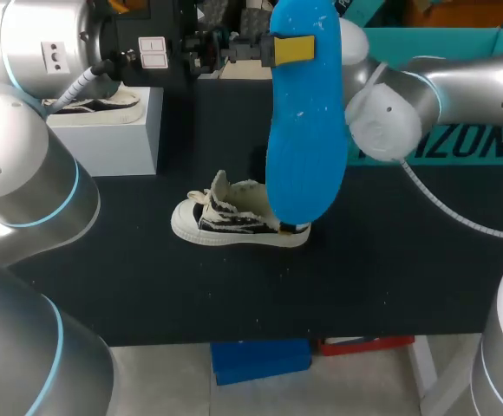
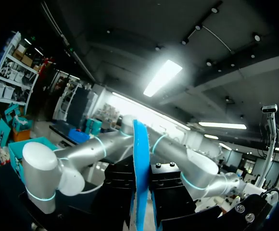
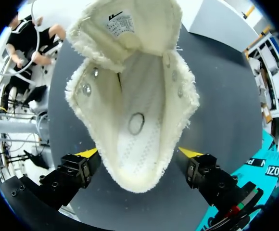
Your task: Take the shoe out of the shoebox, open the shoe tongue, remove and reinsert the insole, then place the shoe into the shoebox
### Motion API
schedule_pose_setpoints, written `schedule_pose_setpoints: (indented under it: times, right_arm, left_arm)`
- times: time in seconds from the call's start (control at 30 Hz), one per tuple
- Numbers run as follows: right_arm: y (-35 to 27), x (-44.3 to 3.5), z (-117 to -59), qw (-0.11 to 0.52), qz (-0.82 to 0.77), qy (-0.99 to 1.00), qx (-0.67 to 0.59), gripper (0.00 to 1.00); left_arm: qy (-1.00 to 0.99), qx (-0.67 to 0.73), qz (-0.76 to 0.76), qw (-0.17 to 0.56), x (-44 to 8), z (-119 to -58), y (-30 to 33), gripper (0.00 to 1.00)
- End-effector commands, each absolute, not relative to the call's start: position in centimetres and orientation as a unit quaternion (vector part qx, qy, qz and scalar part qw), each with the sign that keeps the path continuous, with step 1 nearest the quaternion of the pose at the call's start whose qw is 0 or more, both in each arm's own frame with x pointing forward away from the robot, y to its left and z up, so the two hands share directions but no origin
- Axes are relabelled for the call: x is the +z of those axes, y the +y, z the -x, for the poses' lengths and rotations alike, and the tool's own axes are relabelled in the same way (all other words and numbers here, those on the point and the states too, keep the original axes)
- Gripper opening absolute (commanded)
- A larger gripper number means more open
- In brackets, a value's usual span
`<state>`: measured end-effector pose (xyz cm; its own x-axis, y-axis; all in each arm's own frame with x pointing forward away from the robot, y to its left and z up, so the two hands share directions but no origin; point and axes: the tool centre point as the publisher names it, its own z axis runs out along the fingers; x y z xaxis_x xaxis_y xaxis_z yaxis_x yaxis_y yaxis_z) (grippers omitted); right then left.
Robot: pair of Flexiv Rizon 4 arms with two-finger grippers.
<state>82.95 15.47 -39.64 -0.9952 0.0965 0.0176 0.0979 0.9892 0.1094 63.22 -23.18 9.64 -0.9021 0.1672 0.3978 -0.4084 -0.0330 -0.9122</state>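
**Holding the insole aloft above the opened shoe**

Resting near the middle of the dark surface (image 1: 390, 260): the shoe (image 1: 234, 217), upright on its sole, toe toward the left arm's side, heel toward the right. Tongue (image 3: 130, 24) pulled up and forward, frayed cream collar spread open, stitched white footbed with a round mark showing down inside.

Straddling the heel from above with the right end effector (image 3: 139, 154): spread wide, one yellow tip just off each side of the collar, gripping nothing. Hidden behind the insole in the head view, with only the right arm (image 1: 460, 82) showing, coming in over the far side of the surface.

Clamping the blue insole (image 1: 303, 139) near its upper end with the left end effector (image 1: 290, 49), a yellow pad flat against the near face. Hanging upright, lower end overlapping the shoe's heel in the head view. Seen edge-on in the left wrist view, pinched between the two black fingers.

Farther back on the left: a white box (image 1: 121, 143) with a second shoe (image 1: 95, 102) lying in it. Farther back on the right, behind the right arm: a teal box (image 1: 425, 43).
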Motion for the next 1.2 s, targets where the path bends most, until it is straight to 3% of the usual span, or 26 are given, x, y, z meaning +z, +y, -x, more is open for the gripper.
schedule_pose_setpoints:
  times: [0.03, 0.47, 1.2]
  right_arm:
    - [15.8, -39.7, -83.0, 0.007, 0.049, -0.998, -0.026, 1.00]
    - [15.8, -39.7, -82.7, 0.001, 0.039, -0.999, -0.027, 1.00]
    - [13.5, -39.6, -82.7, -0.024, 0.021, -0.986, -0.165, 1.00]
  left_arm:
    - [-0.665, 0.713, -0.092, 0.201, 9.5, -63.1, -23.2, 0.00]
    - [-0.665, 0.713, -0.092, 0.201, 9.5, -63.1, -23.2, 0.00]
    - [-0.665, 0.713, -0.092, 0.201, 9.5, -63.1, -23.2, 0.00]
